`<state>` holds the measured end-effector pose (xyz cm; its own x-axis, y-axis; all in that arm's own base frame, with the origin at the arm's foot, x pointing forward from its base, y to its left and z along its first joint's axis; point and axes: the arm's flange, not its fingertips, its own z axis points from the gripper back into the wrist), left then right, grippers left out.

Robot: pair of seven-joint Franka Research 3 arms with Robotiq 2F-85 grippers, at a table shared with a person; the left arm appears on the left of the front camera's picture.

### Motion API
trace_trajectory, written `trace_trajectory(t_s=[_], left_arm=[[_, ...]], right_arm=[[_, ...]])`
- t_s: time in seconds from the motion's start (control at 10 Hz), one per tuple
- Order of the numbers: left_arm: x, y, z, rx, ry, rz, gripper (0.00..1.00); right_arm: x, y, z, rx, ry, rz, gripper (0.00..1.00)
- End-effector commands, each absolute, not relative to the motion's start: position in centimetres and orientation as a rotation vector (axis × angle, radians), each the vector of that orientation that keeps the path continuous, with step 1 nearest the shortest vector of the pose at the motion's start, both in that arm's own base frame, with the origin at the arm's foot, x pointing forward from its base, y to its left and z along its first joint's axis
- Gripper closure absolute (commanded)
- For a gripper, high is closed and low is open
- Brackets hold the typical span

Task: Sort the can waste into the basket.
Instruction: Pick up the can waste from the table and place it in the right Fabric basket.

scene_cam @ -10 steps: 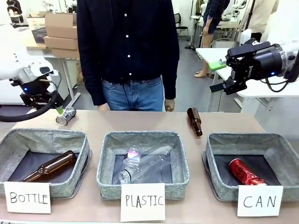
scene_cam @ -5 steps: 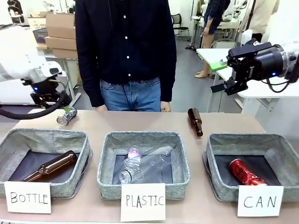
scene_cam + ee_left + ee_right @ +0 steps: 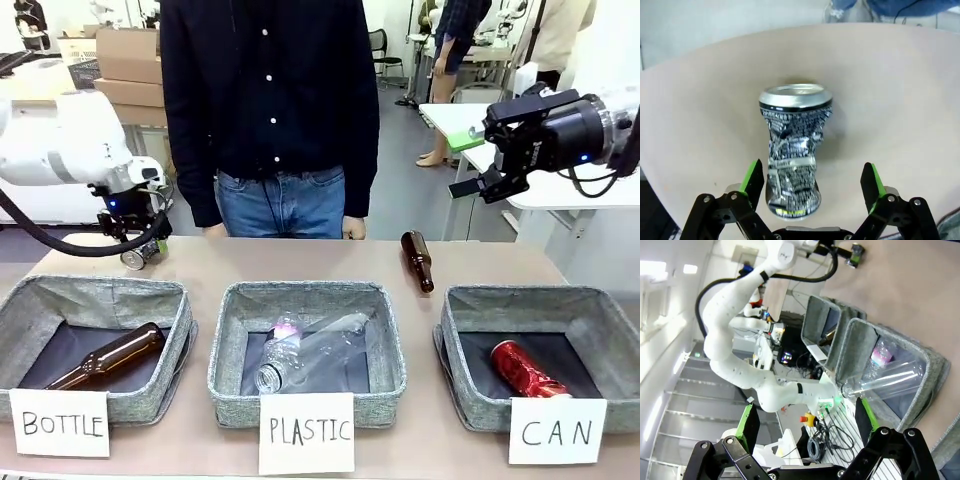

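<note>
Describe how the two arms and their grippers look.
Both arms are white with rounded joints: the left arm trails a thick black cable, the right arm thinner ones. Each wrist is black with a small blue light. The left gripper and right gripper have black linkage fingers with bright green pads.

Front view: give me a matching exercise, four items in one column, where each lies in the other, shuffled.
1. red can
2. crushed dark can
3. clear plastic bottle
4. brown bottle near the person

A. PLASTIC basket
B. bare table, no gripper near
C. CAN basket
D. table, between open fingers of the left gripper

Pairs: 1-C, 2-D, 3-A, 4-B
</note>
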<state>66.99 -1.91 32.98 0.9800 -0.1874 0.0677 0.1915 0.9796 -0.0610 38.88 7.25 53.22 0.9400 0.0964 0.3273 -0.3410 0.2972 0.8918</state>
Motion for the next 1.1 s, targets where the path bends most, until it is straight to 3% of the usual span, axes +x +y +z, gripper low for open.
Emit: trace_trajectory(t_s=[0.0, 0.4, 0.5, 0.6, 0.7, 0.8, 1.0], left_arm=[[68.3, -1.79, 32.3, -0.042, 0.008, -0.159, 0.0], [68.52, -1.32, 31.49, -0.061, 0.027, -0.14, 0.0], [68.53, -1.3, 31.45, -0.077, 0.031, -0.134, 0.09], [68.36, -1.31, 31.36, -0.075, 0.019, -0.136, 0.6], [68.2, -1.36, 31.4, -0.071, 0.013, -0.138, 0.69], [68.0, -1.28, 31.62, -0.076, -0.004, -0.144, 1.0], [67.8, -1.39, 31.74, -0.084, -0.015, -0.151, 1.0]], right_arm=[[39.03, 7.09, 53.69, 1.238, -0.211, 0.293, 0.0], [39.03, 7.09, 53.69, 1.238, -0.211, 0.293, 0.0], [39.03, 7.09, 53.69, 1.238, -0.211, 0.293, 0.0], [39.03, 7.09, 53.69, 1.238, -0.211, 0.293, 0.0], [39.03, 7.09, 53.69, 1.238, -0.211, 0.293, 0.0], [39.03, 7.09, 53.69, 1.238, -0.211, 0.293, 0.0], [39.03, 7.09, 53.69, 1.238, -0.211, 0.293, 0.0]])
